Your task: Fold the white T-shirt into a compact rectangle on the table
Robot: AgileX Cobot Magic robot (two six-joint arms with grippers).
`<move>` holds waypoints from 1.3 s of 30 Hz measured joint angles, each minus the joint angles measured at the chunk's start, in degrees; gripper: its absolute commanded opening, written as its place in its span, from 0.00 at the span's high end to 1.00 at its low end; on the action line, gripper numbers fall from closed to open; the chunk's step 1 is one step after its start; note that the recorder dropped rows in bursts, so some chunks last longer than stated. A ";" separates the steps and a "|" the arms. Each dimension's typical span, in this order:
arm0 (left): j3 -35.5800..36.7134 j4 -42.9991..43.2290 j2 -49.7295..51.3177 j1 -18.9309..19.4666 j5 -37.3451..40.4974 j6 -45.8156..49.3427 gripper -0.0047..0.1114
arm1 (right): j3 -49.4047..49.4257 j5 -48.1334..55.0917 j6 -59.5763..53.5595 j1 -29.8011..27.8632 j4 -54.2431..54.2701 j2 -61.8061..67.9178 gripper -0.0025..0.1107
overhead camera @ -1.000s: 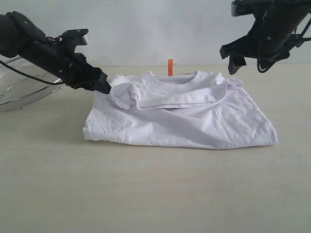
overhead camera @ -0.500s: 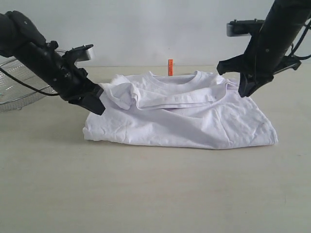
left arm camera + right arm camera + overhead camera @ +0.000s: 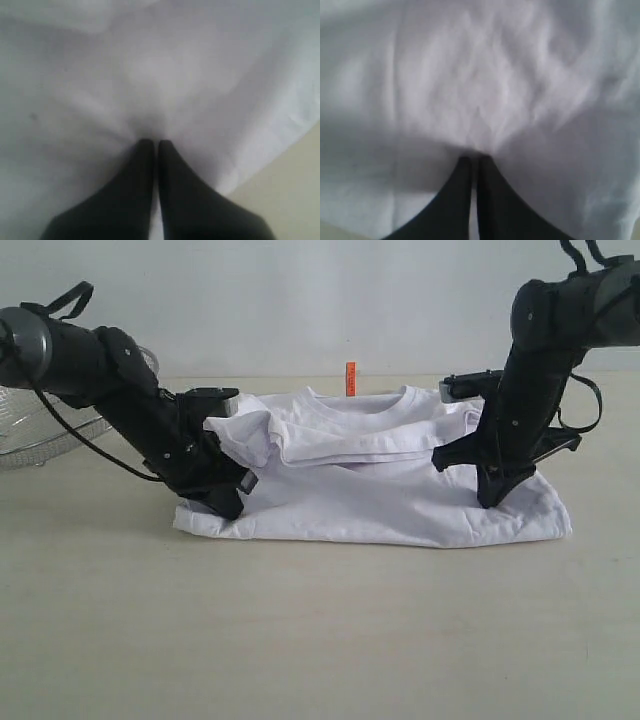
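Backdrop: A plain pale wall (image 3: 300,300) is seen behind the table (image 3: 320,640), whose broad beige top leaves ample room for folding.
Garment: The white T-shirt (image 3: 380,495) is laid mid-table with its collar toward the wall. The sleeves are turned in over the chest, so a rough rectangle is already formed.
Basket: A wire basket (image 3: 30,440) is set at the table's left edge, apart from the cloth.
Left arm: The left gripper (image 3: 232,502) is lowered onto the shirt near its left front corner. Its fingers are drawn almost together, and cloth is puckered at the tips, so a pinch of fabric is judged to be held.
Right arm: The right gripper (image 3: 490,495) is planted on the shirt's right side. It is likewise nearly closed on gathered cloth, evidently so that both sides can be lifted evenly.
Tag: An orange neck tag (image 3: 350,378) is seen standing upright behind the collar.
Stage: A lengthwise fold is judged to be in preparation.
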 measured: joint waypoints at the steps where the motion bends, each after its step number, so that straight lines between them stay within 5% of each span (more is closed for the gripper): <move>1: 0.00 0.94 0.00 -0.13 0.00 -1.33 0.92 | 0.00 0.00 0.00 0.00 -0.62 0.42 0.98; 12: 6.96 0.76 -2.08 -0.38 -4.91 -3.72 0.92 | 7.96 -7.40 0.00 0.14 -2.84 -0.68 0.98; 19: 18.89 -1.30 -8.34 -0.38 -10.51 -4.33 0.92 | 16.84 -13.85 -0.14 0.14 0.86 -5.29 0.98; 32: 42.17 -6.25 -23.07 -0.38 -12.03 -4.71 0.92 | 40.44 -10.36 1.55 0.26 6.16 -20.39 0.98; 39: 45.88 -10.01 -29.29 -0.38 -12.49 0.52 0.92 | 44.01 -12.17 0.21 0.26 6.70 -27.47 0.98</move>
